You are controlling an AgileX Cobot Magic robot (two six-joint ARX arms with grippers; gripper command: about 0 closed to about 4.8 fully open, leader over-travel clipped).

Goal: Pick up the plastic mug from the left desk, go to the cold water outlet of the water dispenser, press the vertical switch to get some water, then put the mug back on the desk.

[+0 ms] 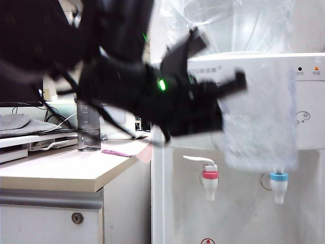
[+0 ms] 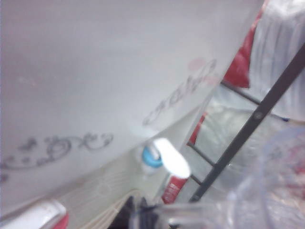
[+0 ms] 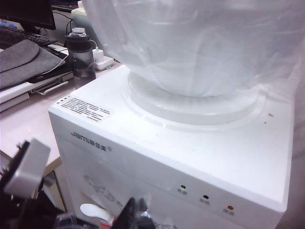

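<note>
The left gripper [image 1: 238,84], clenched on the plastic mug [image 1: 260,119], holds it upright before the water dispenser [image 1: 310,101], its base just above and slightly left of the cold water outlet [image 1: 279,184]; the right gripper [image 3: 136,210], shut and empty, hangs above the dispenser's top.

On the front edge of the water dispenser [image 3: 190,157] we read the grey brand "Jami" followed by small Chinese characters too fine to make out. A white sticker [image 3: 83,109] on its top carries lines of print too small to read. Tiny captions under the three indicator lights [image 3: 205,196] are illegible.
</note>
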